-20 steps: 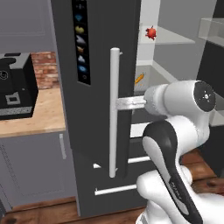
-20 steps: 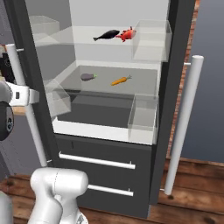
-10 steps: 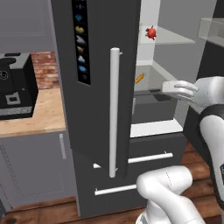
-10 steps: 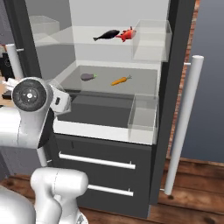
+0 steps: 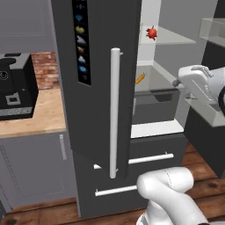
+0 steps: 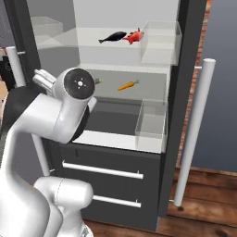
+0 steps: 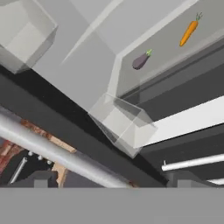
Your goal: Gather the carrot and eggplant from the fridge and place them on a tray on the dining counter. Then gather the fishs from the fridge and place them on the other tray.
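The fridge [image 5: 94,88] stands with its doors swung open. On its middle shelf lie the orange carrot [image 7: 189,31] [image 6: 127,85] [image 5: 139,79] and the purple-grey eggplant [image 7: 141,60]; in the right base view my arm covers all but the eggplant's green stem [image 6: 98,81]. A dark fish [image 6: 113,37] and a red fish [image 6: 133,36] [image 5: 151,33] rest on the shelf above. My gripper [image 7: 113,180] is open and holds nothing, in front of the fridge and well short of the shelf. My white hand [image 5: 193,81] hangs to the right of the left door. The trays and the dining counter are out of view.
The left door's pale bar handle [image 5: 115,110] [image 7: 52,151] is well away from my hand. Clear bins [image 7: 122,124] [image 6: 152,118] sit on the shelves and doors. Two drawer bars [image 6: 102,170] lie below. A wooden counter with a black appliance [image 5: 15,85] is at the left.
My gripper has opened, let go of the left door's handle and swung right, across the front of the open fridge. The food has not moved.
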